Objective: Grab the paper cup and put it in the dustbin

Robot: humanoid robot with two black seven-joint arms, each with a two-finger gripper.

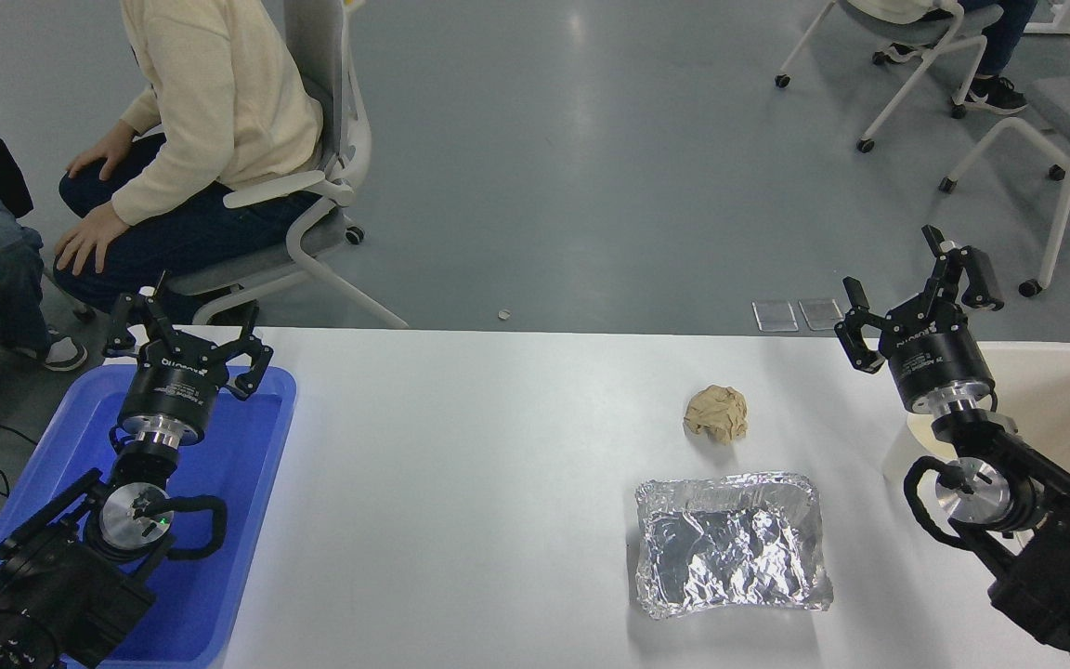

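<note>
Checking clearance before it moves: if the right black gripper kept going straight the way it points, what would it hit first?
The right black gripper, open, points up and away past the white table's far edge. Nothing shows in that line, though depth is uncertain.

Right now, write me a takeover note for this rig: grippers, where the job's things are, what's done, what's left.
Left gripper: open, empty, parked over the blue tray at lower left.
Right gripper: open, empty, raised at the table's right end, beside the dustbin.
Paper cup: whether it lies in the dustbin or elsewhere cannot be told, as the right arm hides part of the bin and of what is around it.
On the table: a crumpled tan paper ball and a foil tray, apart from each other.
Done: nothing confirmable.
Left: bin the cup.
</note>
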